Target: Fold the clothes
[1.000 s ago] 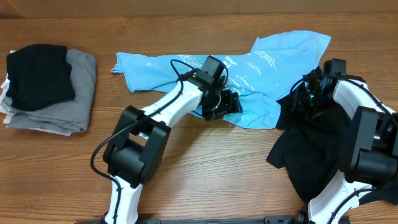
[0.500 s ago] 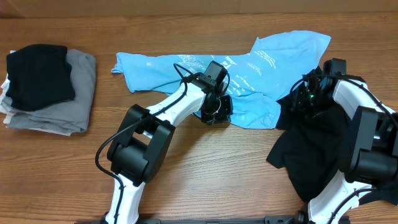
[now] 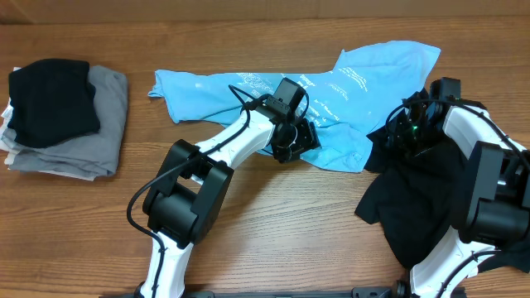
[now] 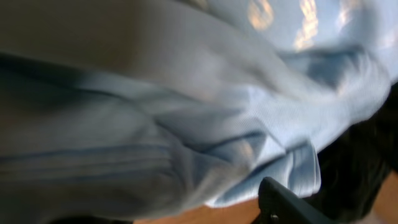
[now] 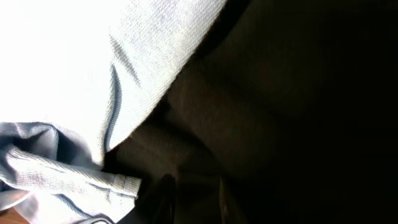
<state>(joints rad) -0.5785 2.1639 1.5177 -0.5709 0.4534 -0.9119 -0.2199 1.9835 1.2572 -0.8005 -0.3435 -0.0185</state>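
The light-blue T-shirt [image 3: 356, 79] lies crumpled across the back middle of the table. My left gripper [image 3: 300, 139] sits on its near edge. In the left wrist view the shirt [image 4: 205, 106] fills the frame, and one dark finger [image 4: 283, 204] stands off to the right, so the jaws look open. A loose black garment [image 3: 418, 199] lies at the right, overlapping the shirt's right edge. My right gripper [image 3: 403, 132] is at its top. In the right wrist view the black garment [image 5: 280, 93] lies between the close-set jaws [image 5: 193, 196], beside the shirt [image 5: 74, 74].
A stack of folded clothes stands at the far left, a black piece [image 3: 50, 99] on top of a grey one [image 3: 108, 124]. Bare wooden table [image 3: 290, 223] shows in front of the shirt.
My left gripper shifted slightly left and nearer, then back right along the shirt's near edge. The right arm and the garments have not visibly moved.
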